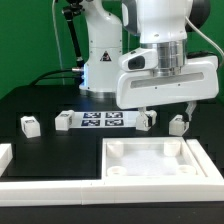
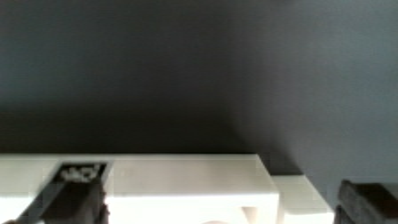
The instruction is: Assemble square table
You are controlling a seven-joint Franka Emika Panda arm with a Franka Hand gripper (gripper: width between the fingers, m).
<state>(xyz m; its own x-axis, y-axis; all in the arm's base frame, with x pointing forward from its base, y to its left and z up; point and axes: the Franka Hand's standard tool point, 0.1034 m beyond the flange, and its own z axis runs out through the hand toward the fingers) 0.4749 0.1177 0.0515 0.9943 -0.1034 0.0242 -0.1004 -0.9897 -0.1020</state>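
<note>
Tabletop position: the square tabletop (image 1: 150, 160) lies flat in the lower centre of the exterior frame, rim up. In the wrist view, one pale corner of it (image 2: 178, 180) shows between the fingers.
Gripper state: the gripper (image 1: 166, 112) hangs above the tabletop's far edge with its jaws spread wide and nothing between them. The wrist view confirms this, with the fingers (image 2: 71, 195) well apart.
Legs: four loose block legs stand in a row across the middle of the exterior frame. They are the far-left leg (image 1: 30, 124), second leg (image 1: 63, 120), third leg (image 1: 147, 122) and fourth leg (image 1: 179, 124).
Marker board: the marker board (image 1: 103, 120) lies between the second and third legs.
Handling, tabletop: I judge it to be light, rigid moulded plastic, smooth enough to slip on the black table (image 1: 40, 95).
Grasp point, tabletop: I would pinch the raised rim wall, one finger inside and one outside, near the middle of a side.
Handling, legs: I judge them small, stiff and easily toppled, so I would close squarely across opposite flat faces.
Socket detail: I cannot make it out at this resolution.
</note>
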